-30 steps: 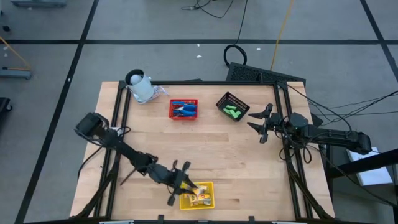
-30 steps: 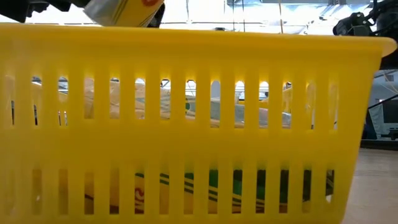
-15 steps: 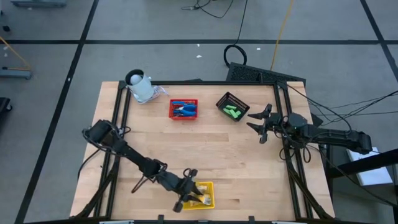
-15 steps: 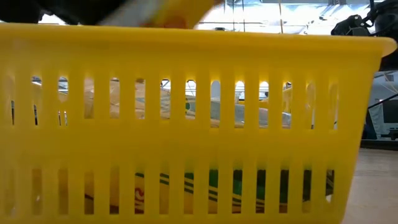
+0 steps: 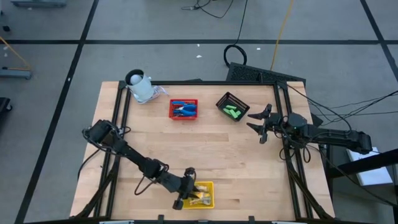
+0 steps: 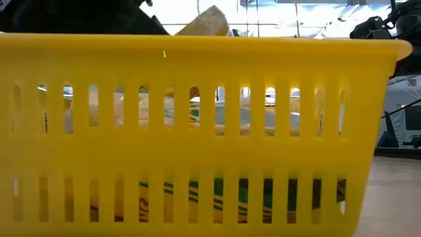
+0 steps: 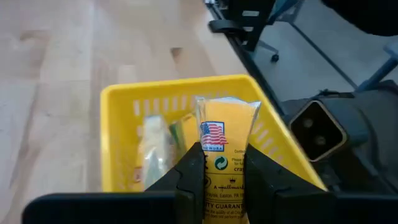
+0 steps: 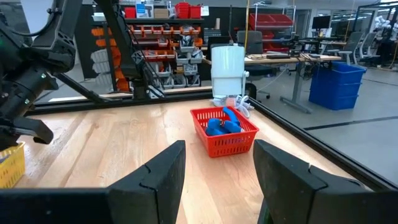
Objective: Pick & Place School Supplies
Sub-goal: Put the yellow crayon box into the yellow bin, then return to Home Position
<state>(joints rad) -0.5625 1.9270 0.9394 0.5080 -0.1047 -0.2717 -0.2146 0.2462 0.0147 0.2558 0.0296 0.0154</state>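
A yellow slotted basket (image 5: pixel 200 195) stands near the table's near edge and holds several yellow-orange packets (image 7: pixel 152 152). My left gripper (image 5: pixel 188 188) hangs over its left side, shut on one more yellow packet (image 7: pixel 225 134), whose tip shows above the rim in the low view (image 6: pixel 207 21). Blue-handled tools lie in a red basket (image 5: pixel 183 109) at the far middle, and green blocks lie in a black basket (image 5: pixel 232 107) beside it. At the table's right side my right gripper (image 5: pixel 258 127) stands open, holding nothing (image 8: pixel 217 186). My left gripper pinches the packet between its two fingers (image 7: pixel 190 177), one on each long side, at the end nearest the wrist (image 7: pixel 224 180). The fingers come from the table's left, slanting down, and lie along the packet. Its free end (image 7: pixel 227 109) juts forward over the basket's inside.
A white cup-like thing (image 5: pixel 142 87) stands at the far left corner. Black frame rails (image 5: pixel 118 112) run along the table's left and right sides. Bare wood (image 5: pixel 211 149) lies between the baskets. In the low view the yellow basket's wall (image 6: pixel 197 151) blocks almost everything.
My left gripper has sunk toward the yellow basket and gone a little toward the table's right and near edges, tipping nose-down, still shut on the packet. The packet has come down to just above the rim. The basket has shifted slightly in the low view.
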